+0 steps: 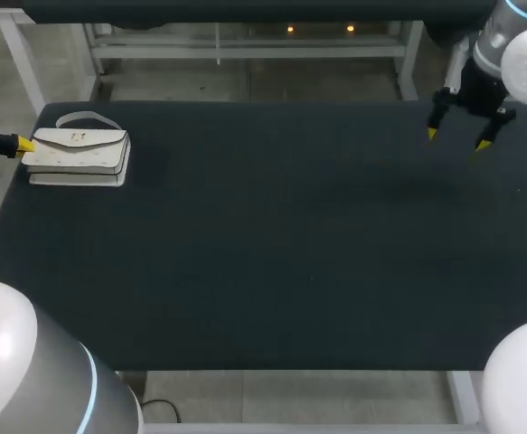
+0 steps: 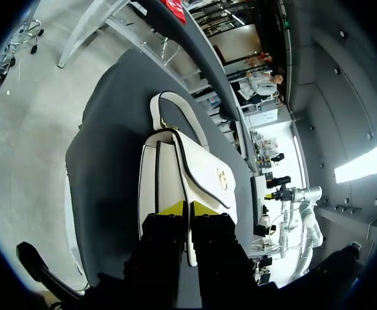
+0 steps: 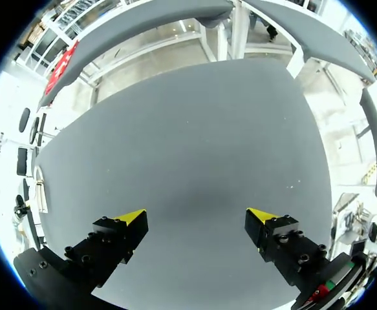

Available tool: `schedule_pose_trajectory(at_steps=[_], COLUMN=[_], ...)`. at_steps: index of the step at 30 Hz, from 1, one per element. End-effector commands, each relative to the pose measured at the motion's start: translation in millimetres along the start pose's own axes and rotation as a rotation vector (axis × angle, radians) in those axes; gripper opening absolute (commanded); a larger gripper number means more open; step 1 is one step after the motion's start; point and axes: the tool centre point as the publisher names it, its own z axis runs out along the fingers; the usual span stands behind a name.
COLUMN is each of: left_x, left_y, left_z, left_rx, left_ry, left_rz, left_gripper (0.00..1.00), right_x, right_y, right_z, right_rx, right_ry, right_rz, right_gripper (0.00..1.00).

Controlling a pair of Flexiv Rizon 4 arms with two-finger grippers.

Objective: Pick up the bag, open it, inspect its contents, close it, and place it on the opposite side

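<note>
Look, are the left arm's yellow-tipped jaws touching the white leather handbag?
Touching. The left wrist view shows both yellow fingertips pressed against the white leather handbag, with its thin edge pinched between the nearly closed jaws.

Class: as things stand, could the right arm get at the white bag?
Possibly. Nothing on the table stands between the open right gripper and the bag. But the bag lies at the opposite end, with the left gripper gripping its edge.
</note>
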Motion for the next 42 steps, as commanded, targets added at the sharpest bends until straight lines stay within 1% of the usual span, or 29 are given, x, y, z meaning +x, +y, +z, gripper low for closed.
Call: schedule_pose_trajectory(at_steps=[1,7,11,15,19,23,30,36,39,42], left_x=[-9.3,-16.2,-17.5,-20.1,-21.9,-22.0,-13.2,-2.9,-1.1,-0.2], left_y=[-15.9,-25.5,-29.1,-35.5,-37.7,-37.4,-41.3,-51.2,-58.2,-64.2], left_z=[-0.2,1.5,1.5,-5.0,-12.0,-13.6,12.8,30.6,35.8,36.4], left_rx=[-0.044,-0.020,-0.006,0.029,0.071,0.087,0.056,0.045,0.044,0.052], left_ry=[0.019,0.044,0.051,0.069,0.079,0.088,0.086,0.091,0.094,0.092], left_rz=[0.000,-0.009,-0.010,-0.019,-0.029,-0.036,-0.034,-0.026,-0.026,-0.029], left_gripper=[0.00,0.00,0.00,0.00,0.00,0.00,0.00,0.00,0.00,0.00], right_x=[1.1,1.1,1.1,1.1,1.1,1.1,1.1,1.1,1.1,1.1], right_y=[0.7,0.7,0.7,0.7,0.7,0.7,0.7,0.7,0.7,0.7], right_z=[0.1,0.1,0.1,0.1,0.1,0.1,0.1,0.1,0.1,0.1], right_rx=[0.002,0.002,0.002,0.002,0.002,0.002,0.002,0.002,0.002,0.002], right_ry=[-0.003,-0.003,-0.003,-0.003,-0.003,-0.003,-0.003,-0.003,-0.003,-0.003], right_rz=[0.000,0.000,0.000,0.000,0.000,0.000,0.000,0.000,0.000,0.000], right_gripper=[1.00,1.00,1.00,1.00,1.00,1.00,1.00,1.00,1.00,1.00])
